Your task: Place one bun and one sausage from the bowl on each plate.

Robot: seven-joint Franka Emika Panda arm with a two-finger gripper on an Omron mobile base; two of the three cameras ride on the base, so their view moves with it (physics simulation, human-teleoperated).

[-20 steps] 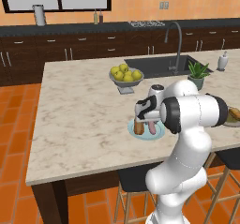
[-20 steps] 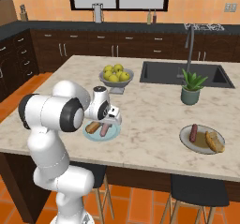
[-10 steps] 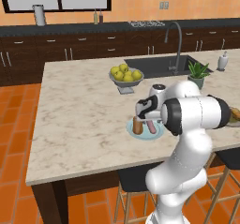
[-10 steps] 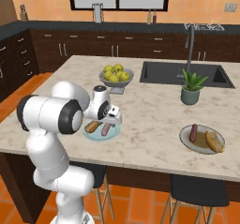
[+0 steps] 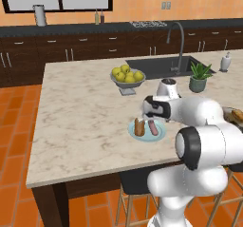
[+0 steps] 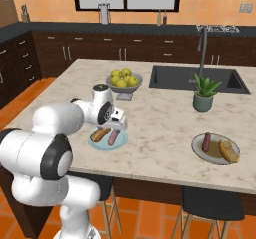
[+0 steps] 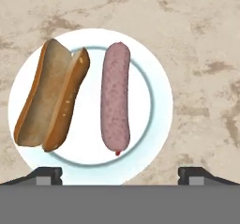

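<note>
Gripper (image 7: pixel 120 174) spread wide, empty, above plate (image 7: pixel 159 78); bun (image 7: pixel 49 101), sausage (image 7: pixel 116 103) unobscured; fingertips (image 7: pixel 47 175) barely visible.

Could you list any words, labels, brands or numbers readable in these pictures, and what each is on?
None can be read.
The plate, bun and sausage carry no print.
The soap bottle by the sink and the bottles on the back counter are too small to show any label.
</note>
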